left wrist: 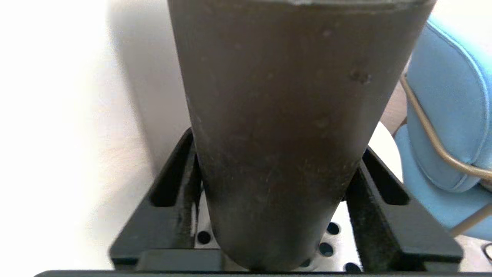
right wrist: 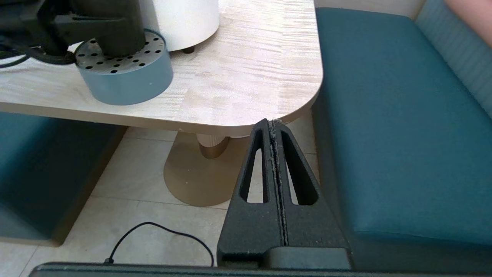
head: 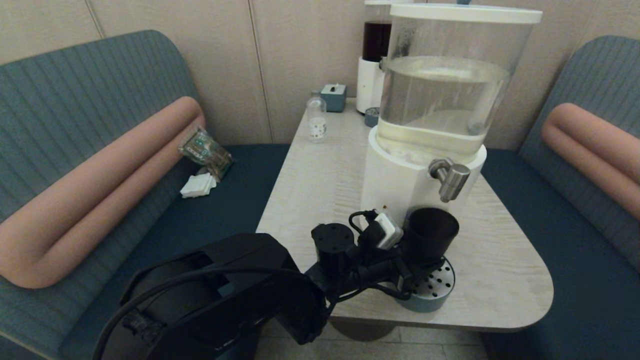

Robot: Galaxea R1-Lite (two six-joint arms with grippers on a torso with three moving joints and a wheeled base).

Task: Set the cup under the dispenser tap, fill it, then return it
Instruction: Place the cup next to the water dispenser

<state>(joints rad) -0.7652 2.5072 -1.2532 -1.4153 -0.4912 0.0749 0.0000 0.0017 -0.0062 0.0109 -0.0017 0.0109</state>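
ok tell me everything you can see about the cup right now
The cup is a small, dark brown-black tumbler, tapered towards its base, with no handle; it looks like plastic. It stands upright, mouth open, on the perforated top of a round blue-grey drip tray at the table's near edge, just below and in front of the dispenser tap. The left pincer grips its lower body, one finger pressing each side. No liquid is visible inside.
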